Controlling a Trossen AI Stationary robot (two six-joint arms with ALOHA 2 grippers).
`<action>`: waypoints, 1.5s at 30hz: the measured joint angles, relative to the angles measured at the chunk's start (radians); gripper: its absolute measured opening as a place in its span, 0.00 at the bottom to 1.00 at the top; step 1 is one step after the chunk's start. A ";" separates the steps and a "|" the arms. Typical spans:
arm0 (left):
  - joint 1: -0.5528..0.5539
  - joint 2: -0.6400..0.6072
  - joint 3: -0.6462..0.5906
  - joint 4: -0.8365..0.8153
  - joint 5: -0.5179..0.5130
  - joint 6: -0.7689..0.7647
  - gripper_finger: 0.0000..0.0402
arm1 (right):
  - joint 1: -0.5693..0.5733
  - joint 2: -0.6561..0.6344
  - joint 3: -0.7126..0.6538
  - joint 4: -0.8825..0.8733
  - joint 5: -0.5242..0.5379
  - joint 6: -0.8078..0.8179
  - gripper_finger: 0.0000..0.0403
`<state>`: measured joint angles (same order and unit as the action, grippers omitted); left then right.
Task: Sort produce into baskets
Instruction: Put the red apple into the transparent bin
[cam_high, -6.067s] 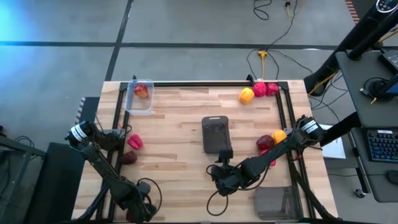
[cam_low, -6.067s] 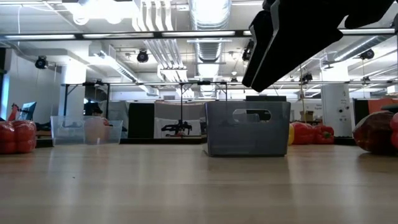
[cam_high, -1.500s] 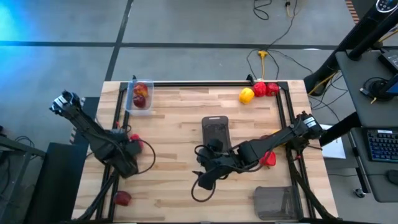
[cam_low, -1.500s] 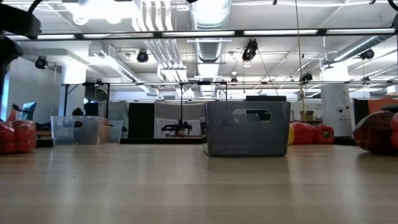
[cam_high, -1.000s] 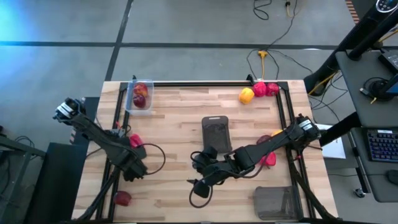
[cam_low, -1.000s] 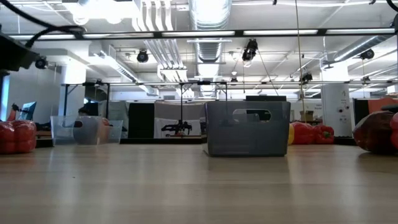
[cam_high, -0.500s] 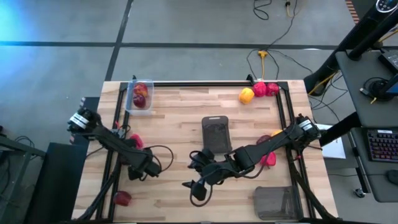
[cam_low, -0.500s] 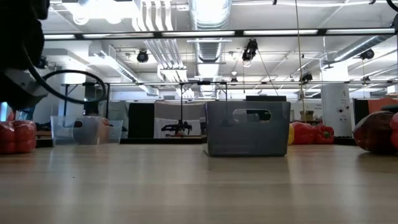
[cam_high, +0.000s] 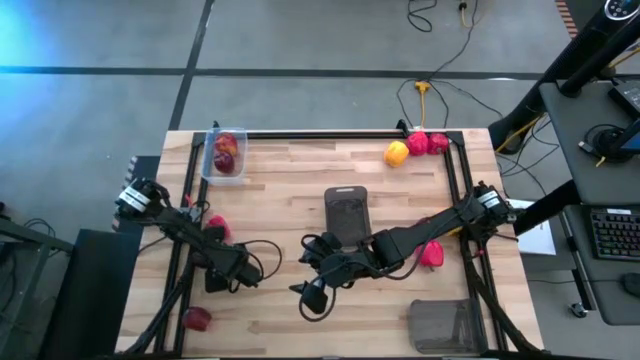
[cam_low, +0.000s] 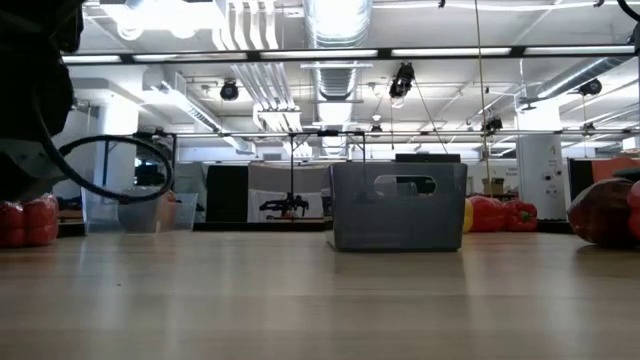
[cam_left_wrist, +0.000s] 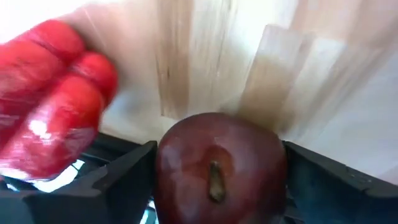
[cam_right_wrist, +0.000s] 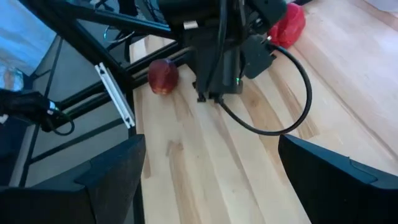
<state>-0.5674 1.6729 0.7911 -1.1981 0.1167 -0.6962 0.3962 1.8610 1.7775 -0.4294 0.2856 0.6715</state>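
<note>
A: Dark red, that apple (cam_high: 197, 318) at 7 o'clock on the table (cam_high: 290, 190). I think the piece for this step is the other one, by the red pepper, not this one. Is this one already in the left gripper (cam_high: 216, 279)?

B: No. Seen from above, the gripper hangs just beside it, toward 1 o'clock from the fruit, and the two are apart. The right wrist view shows the same gap. In the left wrist view the apple between the two fingers (cam_left_wrist: 124, 180) is the other one, by the red pepper.

A: And the pincer, how wide is it?

B: Parted, enough to let the apple in, and the one by the pepper is between its fingers.

A: How to do the pick well?

B: My judgement: keep the fingers on both sides of the round body, low enough that it cannot roll out, then close gently. The black rail (cam_high: 185, 290) runs close at 9 o'clock of the apple, so one finger must not catch it. The red pepper (cam_high: 216, 229) lies at 12 o'clock of the gripper, near.

A: Where should it go?

B: Probably the clear bin (cam_high: 206, 165) at 11 o'clock, which already has apples.

A: The right gripper (cam_high: 312, 297)?

B: It waits near the centre, wide open and empty.
</note>
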 joint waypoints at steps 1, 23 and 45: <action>-0.006 -0.013 0.006 -0.002 -0.009 -0.002 0.76 | 0.000 0.000 0.000 -0.002 0.000 -0.011 0.89; 0.119 -0.545 0.066 0.309 -1.053 -0.381 0.64 | -0.054 0.000 0.306 -0.097 0.006 -0.122 0.89; 1.031 -0.444 0.026 0.794 -1.050 0.191 0.65 | -0.089 -0.021 0.349 -0.267 -0.028 -0.070 0.89</action>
<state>0.4636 1.2290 0.8168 -0.4043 -0.9329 -0.5053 0.3069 1.8397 2.1269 -0.6968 0.2578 0.6018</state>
